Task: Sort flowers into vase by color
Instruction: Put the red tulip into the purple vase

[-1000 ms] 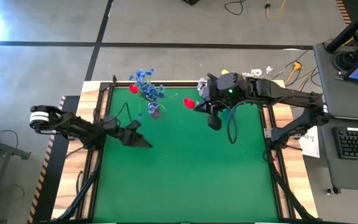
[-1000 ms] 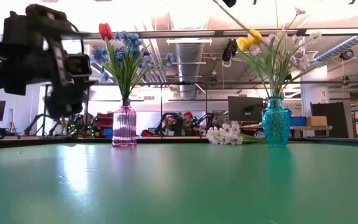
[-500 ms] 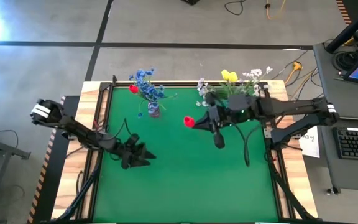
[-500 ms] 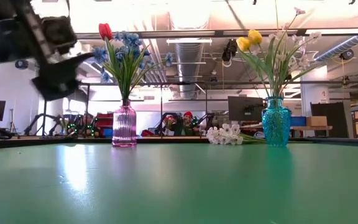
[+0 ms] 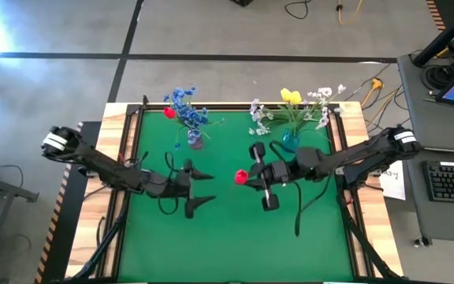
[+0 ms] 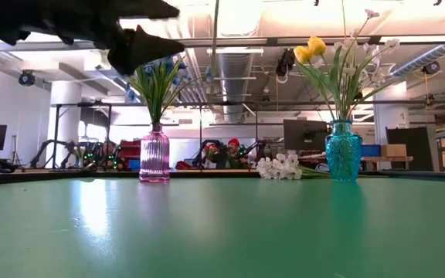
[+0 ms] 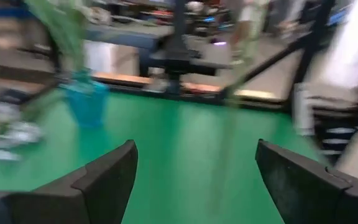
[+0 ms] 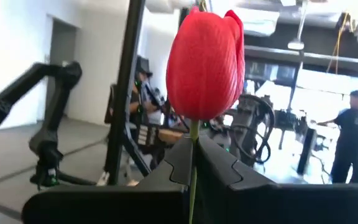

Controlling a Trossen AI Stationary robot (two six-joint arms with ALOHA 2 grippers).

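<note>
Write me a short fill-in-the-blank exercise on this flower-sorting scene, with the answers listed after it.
1. The right gripper is shut on the stem of a ____ tulip.
2. The yellow tulips stand in the ____ vase.
3. The blue flowers stand in the ____ vase.
4. The left gripper, over the green table, has its fingers ____.

Answers: red; blue; pink; open

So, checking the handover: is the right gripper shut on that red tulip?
Yes, shut: the right gripper pinches the red tulip by its stem.
</note>
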